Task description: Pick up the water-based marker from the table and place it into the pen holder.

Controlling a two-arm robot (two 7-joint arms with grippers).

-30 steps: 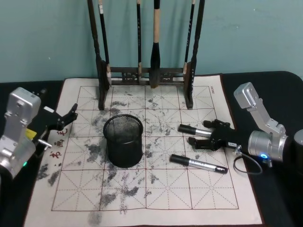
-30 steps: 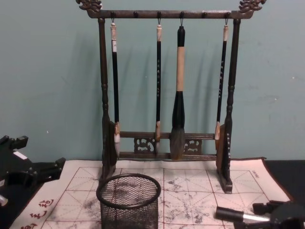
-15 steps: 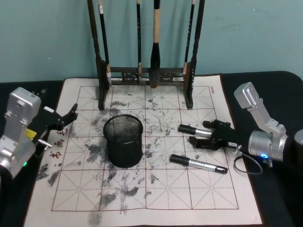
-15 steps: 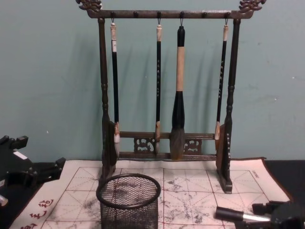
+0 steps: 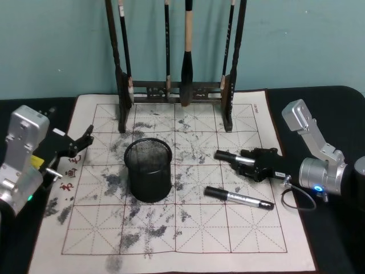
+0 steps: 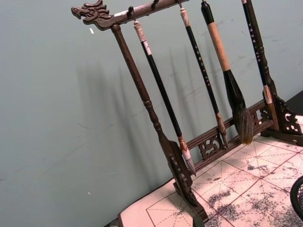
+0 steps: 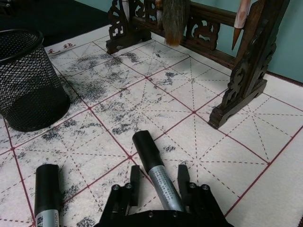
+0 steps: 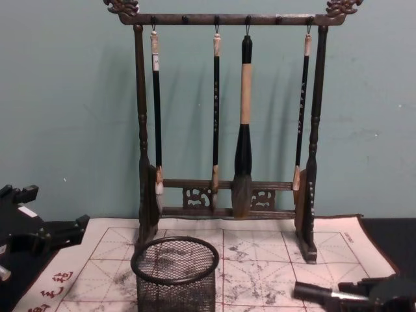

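Brackets black-capped silver marker [image 7: 144, 146] on mat [image 7: 227, 156] with narrow-set right gripper [image 7: 158, 170]; second marker [image 5: 239, 198] nearby, holder [image 5: 149, 170] beyond, left gripper [image 5: 80, 142] parked

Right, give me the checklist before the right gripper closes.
1. Water-based marker lies between the right gripper's fingers: ok.
2. Fingers touching its barrel: not ok, a gap shows on each side.
3. Second marker lies outside the fingers: ok.
4. Pen holder upright, mouth unobstructed: ok.
5. Left gripper sits at the mat's left edge, apart from the pen holder: ok.
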